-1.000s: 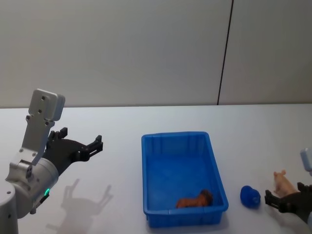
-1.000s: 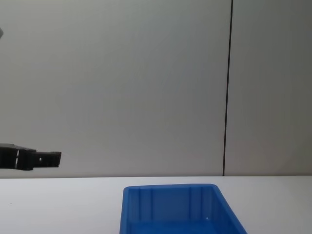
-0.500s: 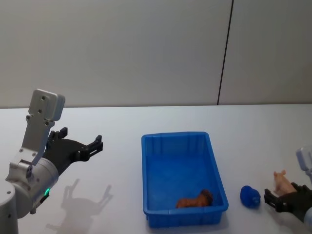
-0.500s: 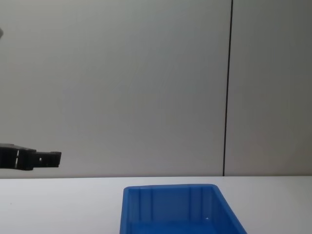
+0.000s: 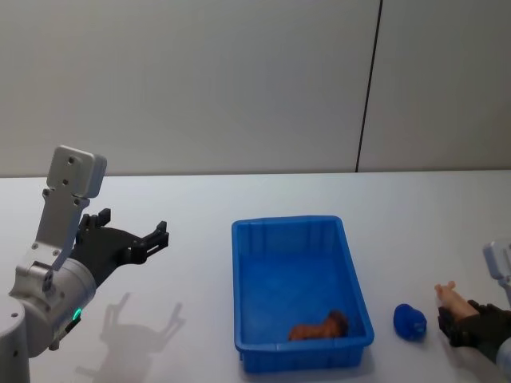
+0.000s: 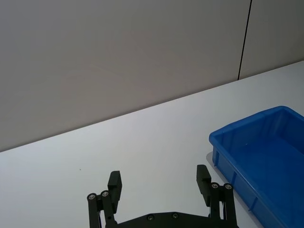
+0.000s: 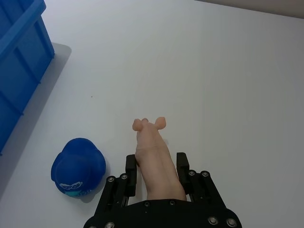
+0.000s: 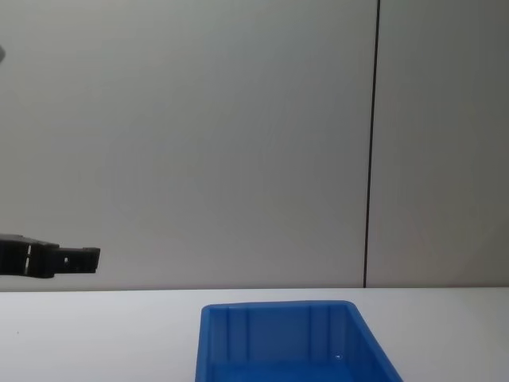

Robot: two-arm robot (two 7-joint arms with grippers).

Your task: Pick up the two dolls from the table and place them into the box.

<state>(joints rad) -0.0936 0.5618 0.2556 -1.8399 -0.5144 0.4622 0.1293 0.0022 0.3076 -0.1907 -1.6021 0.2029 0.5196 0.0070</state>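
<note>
Two dolls show in my views. The pink doll (image 7: 152,147) is pale peach, smooth and slim, with small nubs at its free end. My right gripper (image 7: 156,159), at the near right of the table (image 5: 200,207), has its fingers closed against the doll's sides. The doll's long axis runs straight out from the gripper, with the nubs pointing toward the far side and slightly left. I cannot tell whether it is clear of the tabletop.

The brown doll (image 5: 319,327), lumpy and reddish, lies lengthwise from left to right at the near end of the blue box (image 5: 287,226). A small blue toy (image 5: 409,321) sits on the table between the box and the pink doll.

My left gripper (image 6: 159,180) hangs spread wide and empty above the table's left side. The tabletop is plain white. Behind it stands a grey wall (image 5: 200,80) with a dark vertical seam (image 5: 367,88).
</note>
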